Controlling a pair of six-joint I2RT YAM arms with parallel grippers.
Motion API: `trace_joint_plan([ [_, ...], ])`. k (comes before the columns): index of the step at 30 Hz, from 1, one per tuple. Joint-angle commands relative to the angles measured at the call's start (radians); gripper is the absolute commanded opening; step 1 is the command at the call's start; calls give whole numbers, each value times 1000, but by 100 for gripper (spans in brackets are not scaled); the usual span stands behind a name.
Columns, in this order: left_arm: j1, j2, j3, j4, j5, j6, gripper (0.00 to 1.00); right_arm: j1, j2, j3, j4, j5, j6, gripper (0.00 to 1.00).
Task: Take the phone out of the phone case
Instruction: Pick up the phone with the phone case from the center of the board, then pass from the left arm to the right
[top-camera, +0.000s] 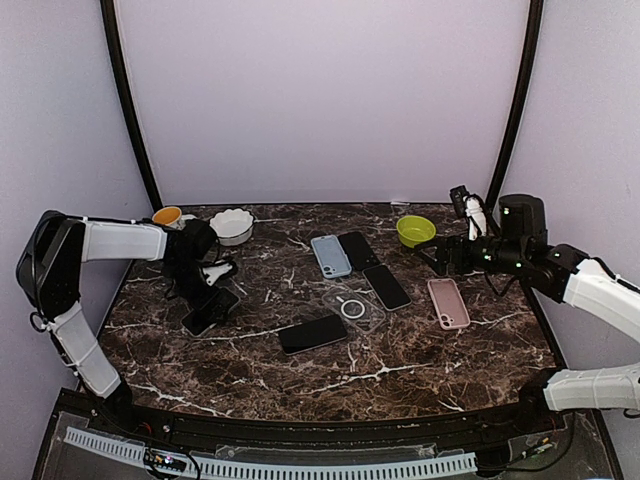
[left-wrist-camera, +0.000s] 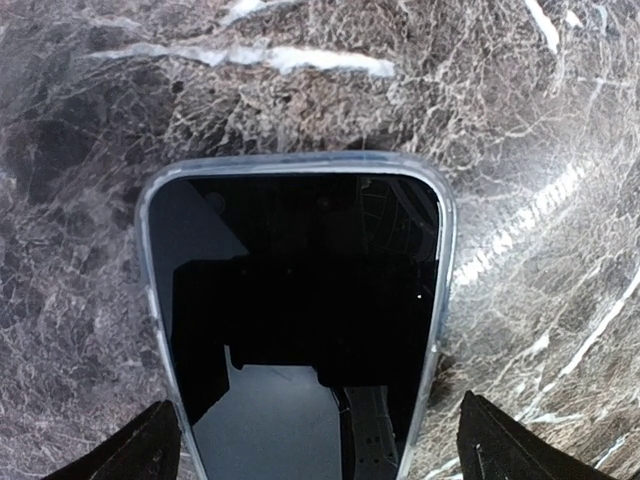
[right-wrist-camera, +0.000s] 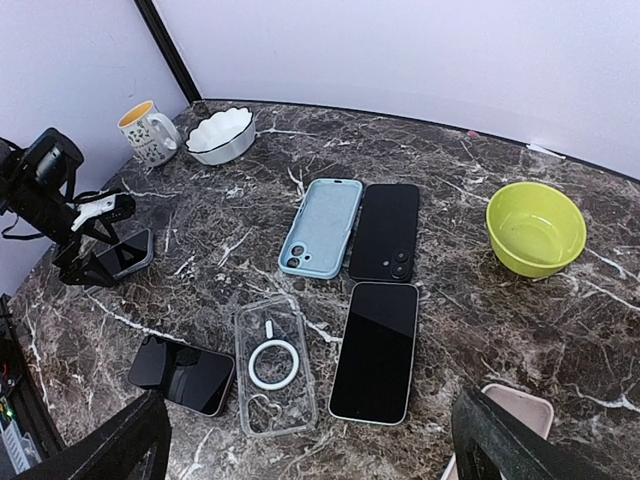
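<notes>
Clear plastic of the phone case (left-wrist-camera: 447, 260) rims the dark phone (left-wrist-camera: 300, 300), which lies at the left of the counter (left-wrist-camera: 540, 150). The left tool (left-wrist-camera: 320, 450) stands released astride it. The right tool (right-wrist-camera: 315, 445), also released, hangs well apart. Clenching on the rim only may drag both together. The left wrist view best shows this thin rim.

white scalloped bowl (right-wrist-camera: 220, 135) beside patterned mug (right-wrist-camera: 148, 130), green bowl (right-wrist-camera: 535, 228), marble table (right-wrist-camera: 600, 330)
</notes>
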Motion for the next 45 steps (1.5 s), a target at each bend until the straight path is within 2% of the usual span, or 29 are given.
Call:
trace_joint_plan([
  [1,8,47,2,-28,17,45,99,7,-18,16,16,-15,-14,99],
  [9,10,106,10,-16,-39,61,96,6,-6,17,9,-18,-23,99],
  [12,10,107,6,-6,-30,64,86,6,6,18,13,-25,-18,99],
  [14,10,106,7,-5,-15,69,76,7,17,20,18,-31,-11,99],
  [15,10,107,9,-7,2,73,67,6,23,21,21,-37,-5,99],
  [17,10,108,20,-13,28,75,59,6,35,26,21,-51,5,99],
  [19,8,100,34,-20,44,72,56,8,44,30,18,-68,16,99],
  [27,-71,-12,82,2,65,64,53,27,76,30,63,-124,122,99],
  [35,-167,-78,186,18,57,76,52,122,159,59,109,-121,162,99],
  [40,-192,-131,196,98,72,91,49,181,213,110,105,-115,198,99],
  [45,-219,-131,237,110,82,115,49,256,280,185,144,-110,308,99],
])
